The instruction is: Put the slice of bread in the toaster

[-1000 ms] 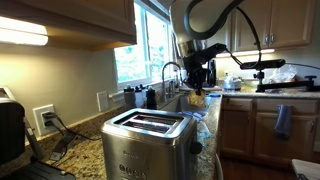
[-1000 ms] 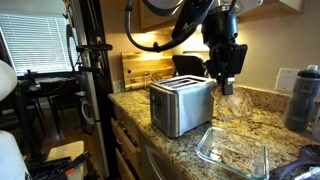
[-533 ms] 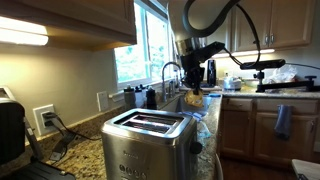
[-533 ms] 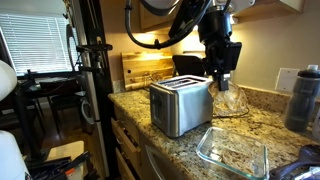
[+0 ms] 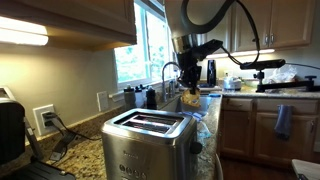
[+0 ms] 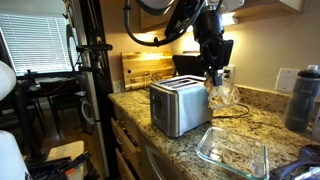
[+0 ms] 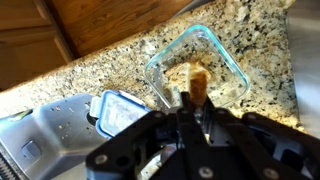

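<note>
While we held the slice of bread (image 7: 198, 78) pinched in the clenched gripper (image 5: 190, 90), aloft just beside the toaster (image 5: 150, 140), both slots looked empty; grasping seemed done, lining up and lowering it in remained.

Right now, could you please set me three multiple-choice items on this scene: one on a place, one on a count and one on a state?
1. Where is the slice of bread? A on the floor; B on a plate; C between the jaws.
2. How many top slots has the toaster? A two; B one; C four.
3. The jaws are: A wide open; B shut on the bread; C out of view.
Answers: C, the wrist view shows it pinched there; A, two long slots show on top; B, they clamp the slice.
</note>
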`<move>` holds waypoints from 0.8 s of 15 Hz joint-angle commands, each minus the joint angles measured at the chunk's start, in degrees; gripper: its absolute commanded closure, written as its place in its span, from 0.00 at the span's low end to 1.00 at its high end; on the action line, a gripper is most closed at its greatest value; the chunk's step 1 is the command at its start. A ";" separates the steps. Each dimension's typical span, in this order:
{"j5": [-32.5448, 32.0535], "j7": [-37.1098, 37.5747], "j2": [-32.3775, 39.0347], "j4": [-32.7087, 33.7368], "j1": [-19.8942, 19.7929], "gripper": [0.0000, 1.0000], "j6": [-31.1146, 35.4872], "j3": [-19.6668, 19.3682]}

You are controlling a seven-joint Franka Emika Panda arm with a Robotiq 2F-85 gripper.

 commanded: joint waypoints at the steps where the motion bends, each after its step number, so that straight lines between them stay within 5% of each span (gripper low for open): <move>1: 0.76 -1.56 -3.12 -1.71 0.66 0.93 -0.81 0.29; 12: 1.27 -1.89 -4.28 -1.84 1.53 0.93 -1.18 1.85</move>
